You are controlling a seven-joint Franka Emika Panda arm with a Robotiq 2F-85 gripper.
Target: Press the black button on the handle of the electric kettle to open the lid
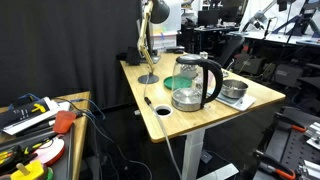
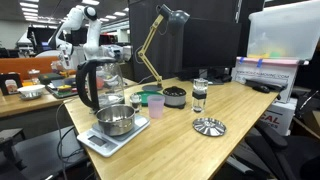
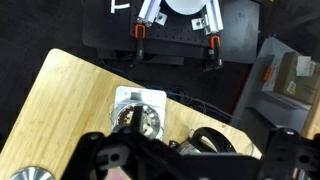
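The electric kettle (image 1: 192,82) stands on the wooden table, with a clear glass body and a steel bottom band. It also shows in an exterior view (image 2: 103,86). Its black loop handle (image 1: 214,80) (image 2: 82,85) is nearly as tall as the body. The dark lid (image 2: 100,63) lies shut on top. In the wrist view I look down from high up: the kettle's top and handle (image 3: 205,140) are partly hidden behind my gripper (image 3: 190,165). Its dark fingers stand wide apart and hold nothing. The white arm (image 2: 80,28) stands behind the kettle.
A small steel pan (image 2: 116,120) sits on a white scale (image 3: 140,97) next to the kettle. A desk lamp (image 1: 150,40), pink cup (image 2: 157,105), green bowl (image 2: 148,97), glass shaker (image 2: 199,97) and steel lid (image 2: 208,126) share the table (image 2: 170,145).
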